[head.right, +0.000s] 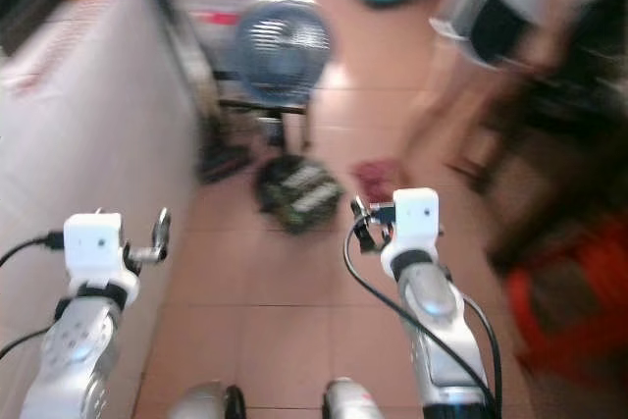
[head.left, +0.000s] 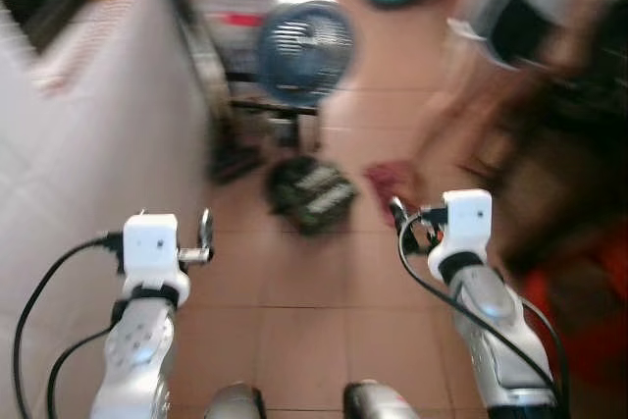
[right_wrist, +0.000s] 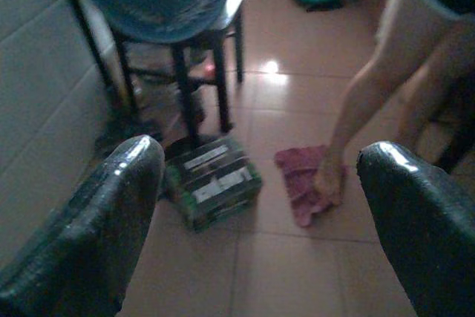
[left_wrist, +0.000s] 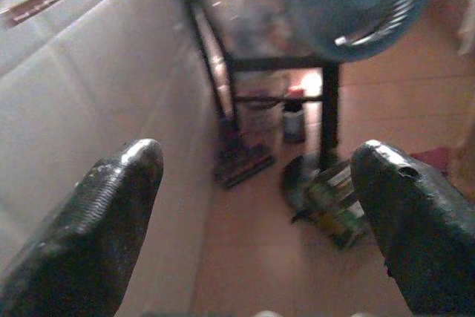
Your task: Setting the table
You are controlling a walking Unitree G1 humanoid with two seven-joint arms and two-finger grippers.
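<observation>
Tiled floor (head.left: pixel 294 321), fan (head.left: pixel 304 46) ahead, person's legs (right_wrist: pixel 371 109) near red cloth (right_wrist: pixel 300 176). Left hand (left_wrist: pixel 252 206) and right hand (right_wrist: pixel 260 220) both released, carrying nothing. No tableware or desk sighted; setting apparently not begun.

Head views blurred, angled down; wrist views low, forward; all share fan (head.left: pixel 305 46).

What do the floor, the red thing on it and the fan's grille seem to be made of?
Floor: probably glazed ceramic tile, since it shows grout lines and a bright light reflection.
Red cloth: soft fabric, judging by its crumpled, matte look.
Fan: the blue grille has thin curved ribs, which could be plastic or painted wire; blur leaves it open.
</observation>
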